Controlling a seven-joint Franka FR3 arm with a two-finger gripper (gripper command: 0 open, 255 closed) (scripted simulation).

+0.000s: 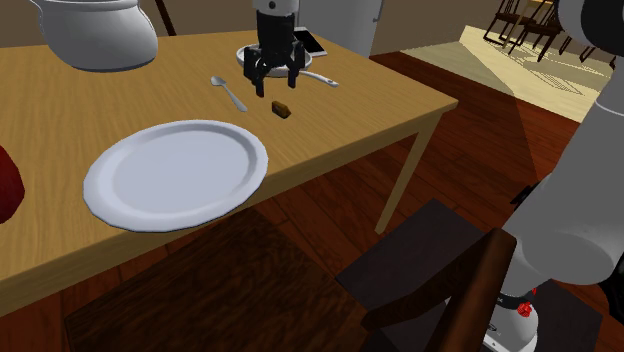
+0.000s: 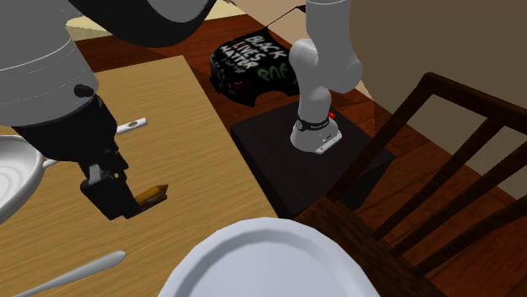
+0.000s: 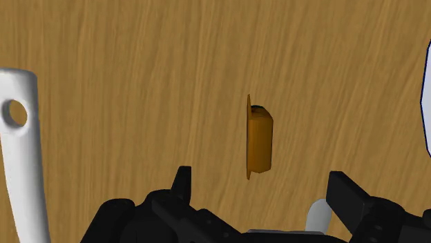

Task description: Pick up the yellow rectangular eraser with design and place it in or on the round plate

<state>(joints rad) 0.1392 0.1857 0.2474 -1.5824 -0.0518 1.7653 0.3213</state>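
The small brownish-yellow rectangular eraser (image 1: 283, 109) was pictured lying on the wooden table (image 1: 60, 120), close under the black gripper (image 1: 272, 88), spread wide and empty. Judged light and stiff, it is best pinched across its narrow sides.

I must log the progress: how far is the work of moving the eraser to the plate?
Done: nothing yet; the brownish-yellow eraser lies on the wooden table. In hand: the tool hangs open near the eraser, not clasping it. Left: grasp, lift and carry it to the white round plate, which holds nothing.
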